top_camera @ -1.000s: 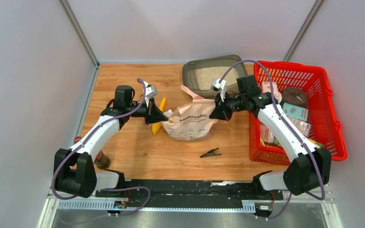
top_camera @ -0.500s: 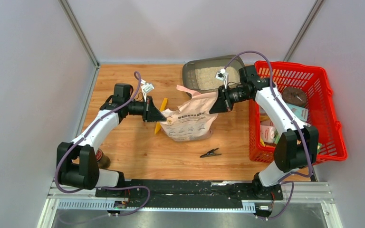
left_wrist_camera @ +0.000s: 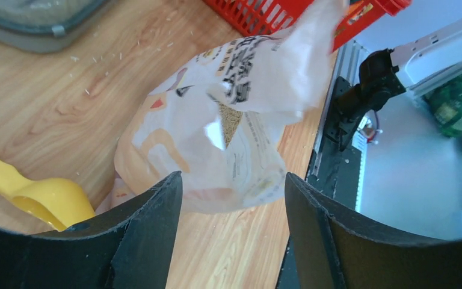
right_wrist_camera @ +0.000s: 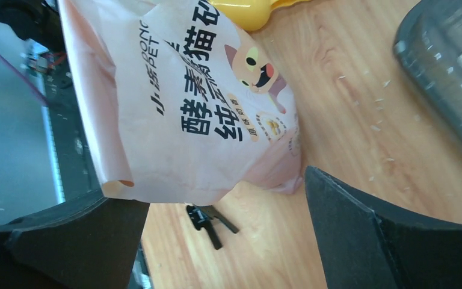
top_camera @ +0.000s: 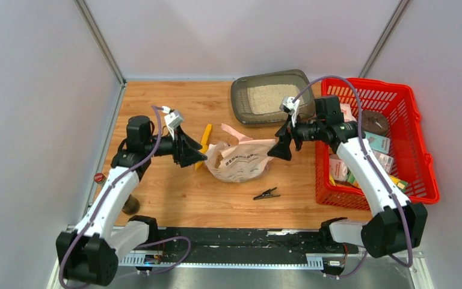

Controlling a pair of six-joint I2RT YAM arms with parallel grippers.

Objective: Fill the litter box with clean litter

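Because the pale pink, printed plastic litter bag (top_camera: 240,161) is thin, slack and crumpled, with loose granules weighting its bottom, it will likely sag and spill; its bunched upper corners seem the surest hold. The left gripper (top_camera: 200,155) sits just left of the bag and the right gripper (top_camera: 275,149) just right of it. Both have their jaws spread wide and clasp nothing. Behind the bag lies the shallow dark grey-brown plastic litter box (top_camera: 238,96), with fine pale beige clean litter (top_camera: 267,98) covering its floor.
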